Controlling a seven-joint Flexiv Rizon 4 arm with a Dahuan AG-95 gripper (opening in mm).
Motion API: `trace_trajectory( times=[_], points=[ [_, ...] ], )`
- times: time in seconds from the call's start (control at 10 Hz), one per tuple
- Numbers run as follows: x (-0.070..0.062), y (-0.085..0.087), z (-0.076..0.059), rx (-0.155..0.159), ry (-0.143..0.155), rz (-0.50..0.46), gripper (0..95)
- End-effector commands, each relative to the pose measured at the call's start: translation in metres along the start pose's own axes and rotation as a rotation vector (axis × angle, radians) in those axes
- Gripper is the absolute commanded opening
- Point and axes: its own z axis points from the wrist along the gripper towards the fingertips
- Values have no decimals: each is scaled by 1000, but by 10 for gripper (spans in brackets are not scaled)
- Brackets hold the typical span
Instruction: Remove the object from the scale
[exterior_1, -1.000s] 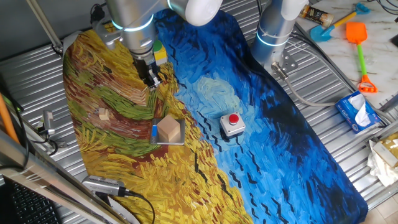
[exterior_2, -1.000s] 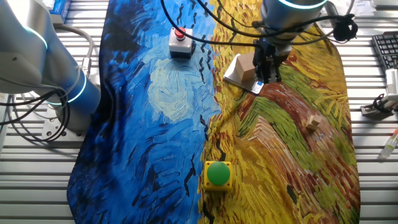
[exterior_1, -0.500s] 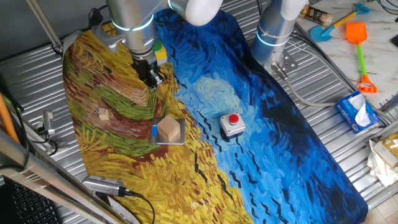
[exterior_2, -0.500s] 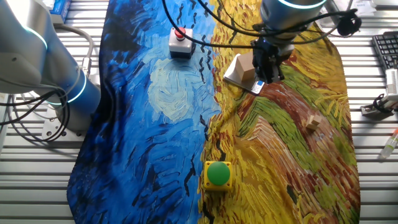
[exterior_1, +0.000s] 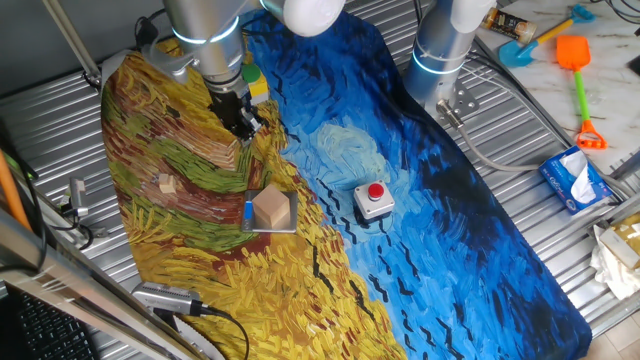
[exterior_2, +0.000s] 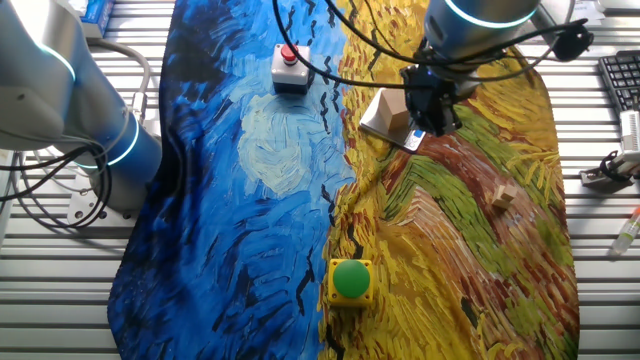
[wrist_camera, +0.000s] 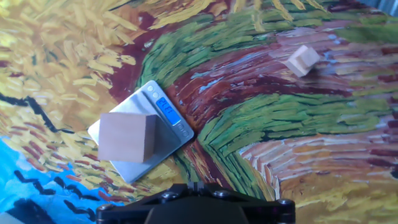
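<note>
The wooden block sat on the scale, on the desk. The claw hung above and apart; it was closed.

Block sits on scale; button box right of scale, small wooden piece left, claw behind scale.

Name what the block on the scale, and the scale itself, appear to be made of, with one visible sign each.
Block: apparently unfinished wood, with matte tan faces and faint grain. Scale: probably metal or silvery plastic, with a smooth grey sheen and a blue display strip.
</note>
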Motion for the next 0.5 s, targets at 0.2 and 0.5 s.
trace_trajectory(
  times=[0.2, 0.5],
  points=[
    [0, 0, 0, -8, 2, -3, 0],
    [-12, 25, -6, -12, 26, 76, 0]
  ],
)
